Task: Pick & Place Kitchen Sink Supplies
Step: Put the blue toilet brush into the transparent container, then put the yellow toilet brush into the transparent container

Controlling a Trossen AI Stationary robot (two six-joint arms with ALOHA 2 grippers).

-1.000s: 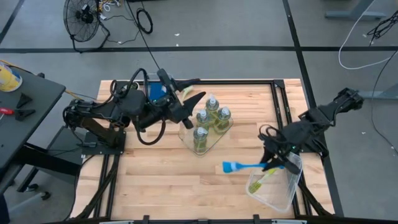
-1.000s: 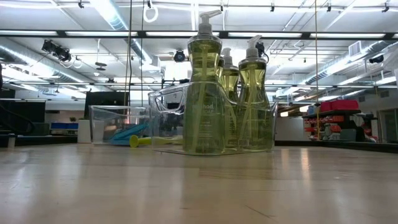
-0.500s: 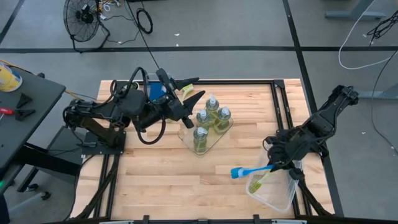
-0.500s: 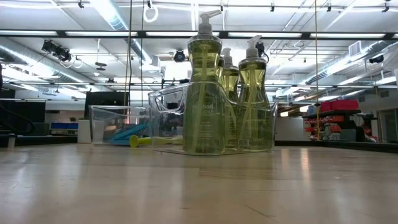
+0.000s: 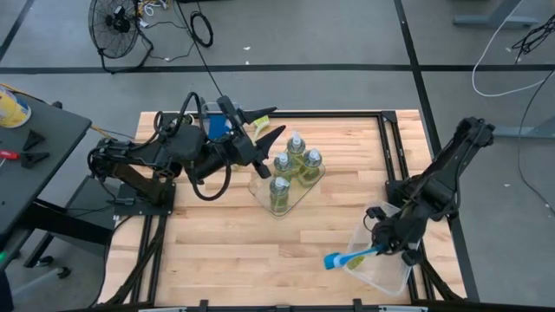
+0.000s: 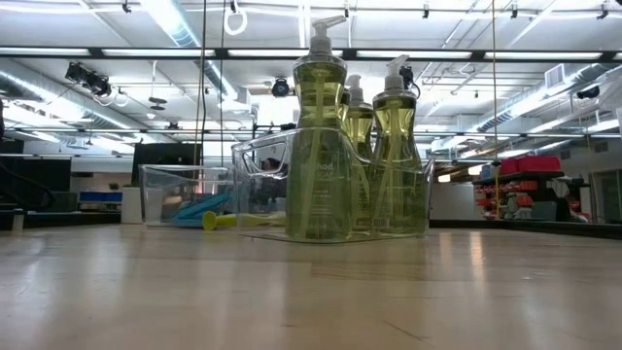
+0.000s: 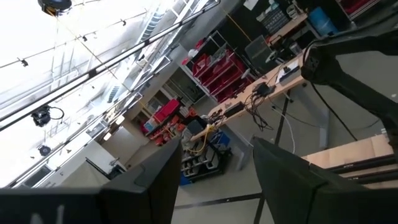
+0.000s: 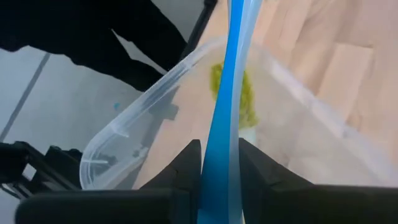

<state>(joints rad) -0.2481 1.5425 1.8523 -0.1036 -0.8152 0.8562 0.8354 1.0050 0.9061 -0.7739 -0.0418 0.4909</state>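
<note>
My right gripper is shut on a blue dish brush above a clear bin at the table's near right corner. A yellow-green brush lies inside that bin. Several clear bottles of yellow-green liquid stand in a clear bin mid-table. Blue sponges lie in a bin at the far left, partly hidden under my left arm. Above them my left gripper stands raised and open, with nothing between its fingers. My right gripper pinches the blue brush's handle between its two fingers, at the end away from the head. The fingers slant down toward the near left, and the handle runs out ahead of them. The brush is lifted, its head by the bin's left rim.
Bare wooden tabletop lies between the bottle bin and the near edge. Black frame rails run along the table's sides. A side table stands to the left, beyond the table.
My right gripper has swung toward the table's near edge and down, tipping lower, still shut on the blue brush. The brush has gone with it, staying at the near right bin, and now slants, its head by the bin's left rim.
</note>
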